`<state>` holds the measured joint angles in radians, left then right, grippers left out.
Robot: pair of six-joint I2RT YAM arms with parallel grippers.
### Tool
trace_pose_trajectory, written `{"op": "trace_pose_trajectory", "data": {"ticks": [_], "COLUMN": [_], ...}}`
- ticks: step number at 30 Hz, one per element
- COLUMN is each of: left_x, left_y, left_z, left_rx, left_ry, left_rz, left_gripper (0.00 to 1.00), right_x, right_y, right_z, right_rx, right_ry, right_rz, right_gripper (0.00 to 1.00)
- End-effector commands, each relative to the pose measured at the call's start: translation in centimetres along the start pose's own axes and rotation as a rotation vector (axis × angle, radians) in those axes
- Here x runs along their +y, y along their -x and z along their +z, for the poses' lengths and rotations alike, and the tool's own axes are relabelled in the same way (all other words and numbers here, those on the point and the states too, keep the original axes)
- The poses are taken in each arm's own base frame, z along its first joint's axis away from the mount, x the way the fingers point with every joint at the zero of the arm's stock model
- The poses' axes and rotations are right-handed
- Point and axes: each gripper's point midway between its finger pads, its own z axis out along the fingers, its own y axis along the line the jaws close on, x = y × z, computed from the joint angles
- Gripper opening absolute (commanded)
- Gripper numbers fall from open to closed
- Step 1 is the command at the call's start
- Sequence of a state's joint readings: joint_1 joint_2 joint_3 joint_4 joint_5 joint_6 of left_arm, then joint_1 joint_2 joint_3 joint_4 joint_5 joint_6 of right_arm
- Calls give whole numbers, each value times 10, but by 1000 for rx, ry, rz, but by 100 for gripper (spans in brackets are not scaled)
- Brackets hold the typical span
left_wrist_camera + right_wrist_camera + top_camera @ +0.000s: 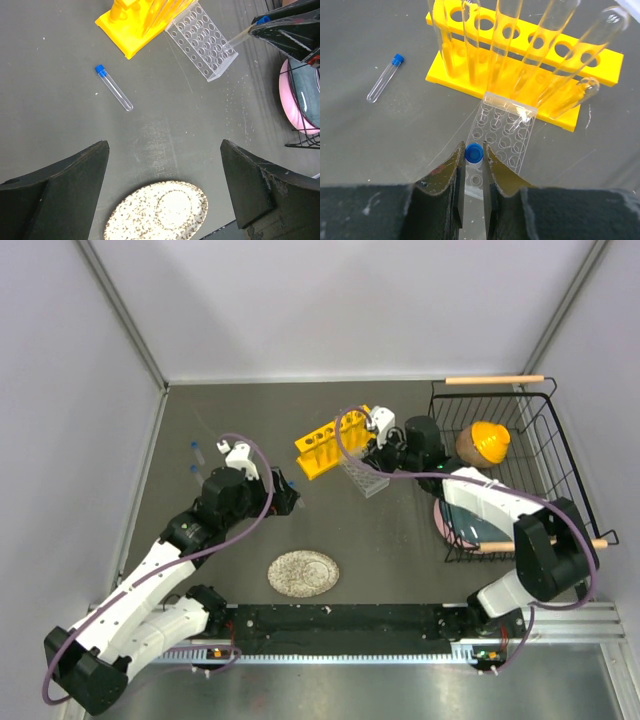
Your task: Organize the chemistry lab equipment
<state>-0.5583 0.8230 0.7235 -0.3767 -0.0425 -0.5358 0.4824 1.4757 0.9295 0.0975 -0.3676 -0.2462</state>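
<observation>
Standing racks, top view: yellow rack [328, 448] and clear gridded rack [365, 478] sit end-on against each other mid-worktop [400, 540]; the right claw [382, 452] hangs over them.
Left claw, top view: left claw [292, 496] hovers well above the worktop, left of the racks; two loose vials [196, 452] lie further left.
Left wrist view: left claw spread wide, holding nothing; one blue-capped vial [114, 87] lies flat on the worktop near the yellow rack; speckled plate [160, 210] below the fingers.
Right wrist view: right claw pinched narrow around a held vial [473, 152], its blue cap between the fingers, above the clear gridded rack; glass tubes [505, 30] lean in the yellow rack.
</observation>
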Motion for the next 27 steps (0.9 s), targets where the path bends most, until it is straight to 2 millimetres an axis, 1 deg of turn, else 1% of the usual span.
{"op": "trace_pose_trajectory", "data": {"ticks": [1,5,9,13,18,21,27], "left_x": [3,8,11,14,16,16,18], "left_y": [5,3,2,3,1,2,2], "left_z": [-2,-3,-4,-5,-4,-5,-7], "left_rx": [-22,-21,-20,-24,-19,-21,-24], "left_ry": [10,24,34,42,46,46,53], "left_rz": [12,14,20,24,26,26,28], "left_gripper": [99,99,99,99,99,99,99], "right_x": [4,10,10,8,7,5,3], "right_y": [31,24,23,23,29,28,19], "right_z": [17,31,40,44,48,52,61], "right_rx": [-97,-80,-78,-79,-93,-90,-65], "right_ry": [11,33,35,35,33,31,29], "right_rz": [-79,-73,-60,-58,-51,-46,-37], "right_gripper": [12,12,12,12,12,12,12]}}
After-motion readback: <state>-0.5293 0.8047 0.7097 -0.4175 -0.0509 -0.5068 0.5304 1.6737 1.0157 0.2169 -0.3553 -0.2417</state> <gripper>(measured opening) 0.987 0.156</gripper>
